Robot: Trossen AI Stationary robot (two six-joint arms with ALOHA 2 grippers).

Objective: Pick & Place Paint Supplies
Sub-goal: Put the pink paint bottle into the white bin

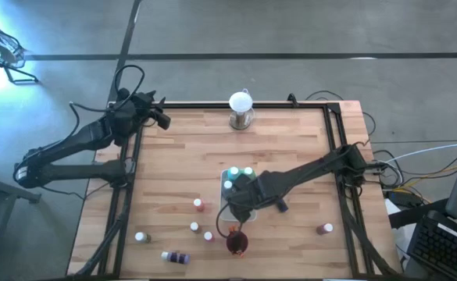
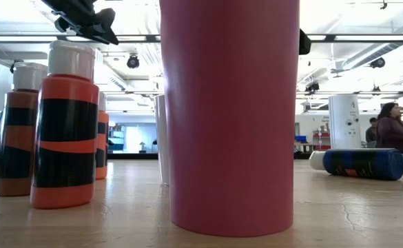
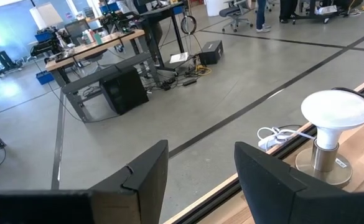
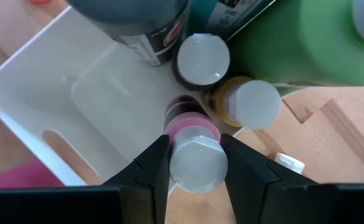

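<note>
My right gripper (image 1: 237, 209) hangs over the near end of the white tray (image 1: 223, 204) and is shut on a pink, white-capped paint bottle (image 4: 197, 163). White-capped bottles (image 1: 233, 173) stand at the tray's far end. In the right wrist view a black bottle (image 4: 200, 59), a yellow one (image 4: 250, 102) and a green one (image 4: 331, 43) stand in the tray (image 4: 45, 93). Loose bottles stand on the table: red (image 1: 199, 204), green (image 1: 141, 236), another red (image 1: 324, 229). A purple one (image 1: 176, 256) lies on its side. My left gripper (image 1: 159, 119) is open and empty at the far left corner. My right gripper pinches the pink bottle between its two fingers (image 4: 154, 165), at the white cap (image 4: 197, 165) and the neck below it. The fingers come from above, pointing down. The bottle is upright beside the yellow bottle; the cap hides whether its base rests on the tray.
A dark red cup (image 1: 237, 243) stands just near of the tray and fills the low view (image 2: 229, 117). A white globe on a metal base (image 1: 241, 105) stands at the far edge. Orange bottles (image 2: 67, 124) show in the low view. People stand in the room behind (image 2: 392, 127).
</note>
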